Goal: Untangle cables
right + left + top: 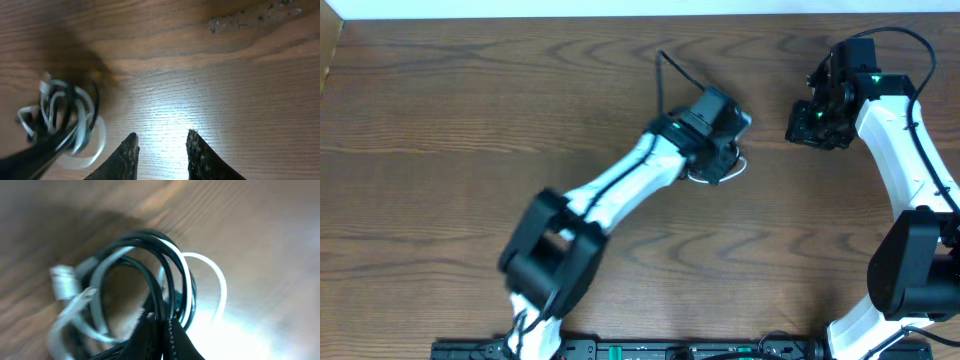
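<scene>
The right gripper (pixel 162 136) holds its 2 dark fingers (pixel 127 152) parted over the wooden table (pixel 225 90) at 6 o'clock, nothing between them, while at 8 o'clock a white cable (pixel 95 145) and a black cable (pixel 95 100) loop together, blurred, beside a dark blurred shape (pixel 27 156).

Brown wood-grain table (pixel 470 120) bearing a pale scuffed streak (pixel 255 17).

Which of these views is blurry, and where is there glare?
Left wrist: motion-blurred, white cable and black cable smeared, glare on the table lower right. Right wrist: wood sharp, glare ahead of the right gripper, left edge blurred. Overhead: evenly lit, no glare.
</scene>
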### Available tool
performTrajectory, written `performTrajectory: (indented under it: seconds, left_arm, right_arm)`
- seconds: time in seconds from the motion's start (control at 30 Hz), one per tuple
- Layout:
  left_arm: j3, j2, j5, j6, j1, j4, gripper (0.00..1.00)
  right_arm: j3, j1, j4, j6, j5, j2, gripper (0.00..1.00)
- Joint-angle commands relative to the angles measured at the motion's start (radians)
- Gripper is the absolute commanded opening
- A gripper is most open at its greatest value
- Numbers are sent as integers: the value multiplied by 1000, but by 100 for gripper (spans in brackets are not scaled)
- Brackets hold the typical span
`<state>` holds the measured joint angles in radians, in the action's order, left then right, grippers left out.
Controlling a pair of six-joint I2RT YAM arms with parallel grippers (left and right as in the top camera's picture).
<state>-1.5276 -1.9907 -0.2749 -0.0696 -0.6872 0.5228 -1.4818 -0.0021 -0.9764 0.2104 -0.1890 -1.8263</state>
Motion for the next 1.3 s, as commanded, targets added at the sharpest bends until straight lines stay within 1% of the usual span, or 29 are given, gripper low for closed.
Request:
performTrajectory:
  seconds: [0.0, 0.07, 0.17, 0.27, 0.43, 0.57, 0.63, 0.8, 0.97, 1.03, 1.2, 1.27]
  left_arm:
    - [-6, 95, -193, 58, 48, 28, 7]
    - [-6, 112, -301, 77, 78, 50, 7]
    - [-6, 114, -506, 83, 126, 76, 8]
    - [0, 110, -652, 83, 167, 83, 7]
    - [4, 96, -806, 83, 223, 82, 8]
    - [5, 55, -946, 83, 232, 82, 7]
    - [7, 26, -992, 83, 225, 83, 7]
    - [7, -51, -1023, 92, 219, 78, 8]
    - [7, -82, -1021, 95, 239, 63, 7]
    - [7, -82, -1001, 98, 248, 63, 8]
    - [7, -82, -889, 165, 264, 47, 7]
    - [7, -81, -869, 194, 267, 19, 7]
  right_arm:
    - [5, -3, -4, -18, 3, -6, 31]
    - [5, -3, -5, -23, 1, -6, 33]
    - [5, -3, -5, -57, -33, -6, 33]
    - [5, -3, -5, -79, -77, -6, 33]
    - [5, -3, -4, -97, -133, -6, 33]
    - [5, -3, -5, -97, -135, -6, 33]
    - [5, -3, -7, -97, -135, -6, 33]
    - [5, -3, -18, -97, -135, -6, 32]
    - [5, -3, -34, -112, -140, -6, 31]
    - [5, -3, -34, -124, -165, -6, 31]
    - [5, 6, -26, -185, -305, -6, 31]
    - [5, 16, -23, -205, -339, -6, 31]
